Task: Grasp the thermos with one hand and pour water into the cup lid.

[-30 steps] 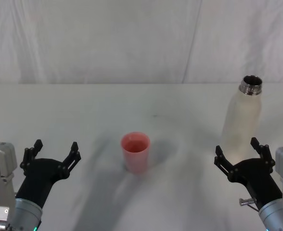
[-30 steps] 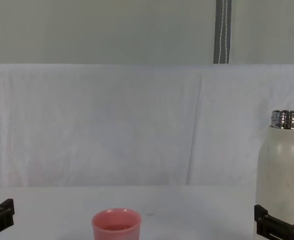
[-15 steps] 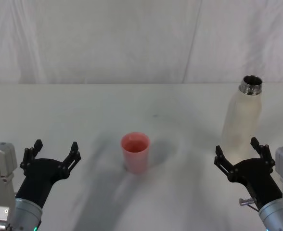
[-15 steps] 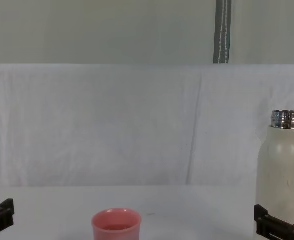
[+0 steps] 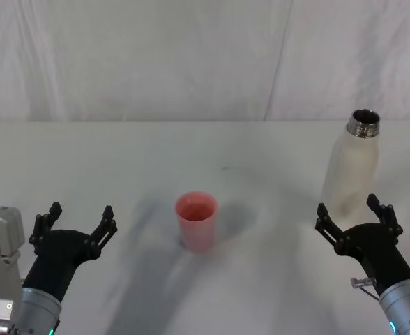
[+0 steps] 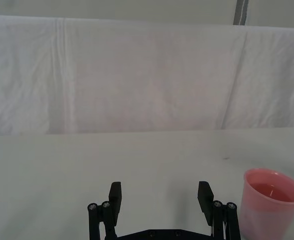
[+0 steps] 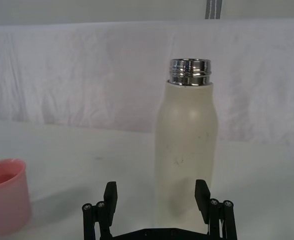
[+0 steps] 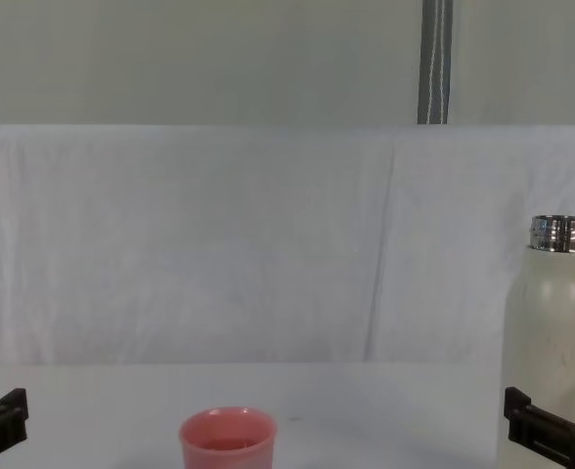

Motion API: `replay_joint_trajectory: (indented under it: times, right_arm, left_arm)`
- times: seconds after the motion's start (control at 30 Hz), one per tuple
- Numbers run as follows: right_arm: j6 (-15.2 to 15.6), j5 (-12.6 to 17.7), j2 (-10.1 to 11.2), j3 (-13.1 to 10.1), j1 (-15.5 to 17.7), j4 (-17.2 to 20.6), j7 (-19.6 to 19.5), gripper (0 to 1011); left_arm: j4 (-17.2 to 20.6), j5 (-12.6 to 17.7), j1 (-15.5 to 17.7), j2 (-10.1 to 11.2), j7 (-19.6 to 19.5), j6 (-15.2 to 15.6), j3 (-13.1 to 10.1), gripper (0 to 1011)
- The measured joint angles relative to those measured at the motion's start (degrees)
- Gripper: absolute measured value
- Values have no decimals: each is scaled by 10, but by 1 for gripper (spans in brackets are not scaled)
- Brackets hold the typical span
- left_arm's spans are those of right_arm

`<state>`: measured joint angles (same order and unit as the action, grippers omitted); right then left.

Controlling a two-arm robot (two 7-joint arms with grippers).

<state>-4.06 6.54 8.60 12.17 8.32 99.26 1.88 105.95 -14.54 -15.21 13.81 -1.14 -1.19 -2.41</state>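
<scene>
Thermos (image 5: 351, 171) standing uncapped at right of frame, pink cup lid (image 5: 196, 220) at centre.
Right gripper (image 5: 355, 215), lower right, gapes empty just before it; left gripper (image 5: 76, 220), lower left, spread empty.

The thermos (image 7: 187, 150) is seen standing upright on the white table (image 7: 77, 155), its steel neck uncapped and its cream body lightly scuffed. The right hand (image 7: 156, 196) is held just in front of it, the two black fingers (image 7: 110, 192) spread wide to either side of the lower body, with no contact made. The cup lid (image 7: 4, 200) is placed well apart from the thermos. A white cloth backdrop (image 7: 77, 75) is hung behind the table.
</scene>
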Motion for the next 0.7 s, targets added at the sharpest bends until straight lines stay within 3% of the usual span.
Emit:
replay_joint_trajectory:
  times: [0.7]
  right_arm:
    - [3,3,-35,-37,-34,-45,28,1002]
  left_arm:
    - [0,0,0,0,0,0,0,1001]
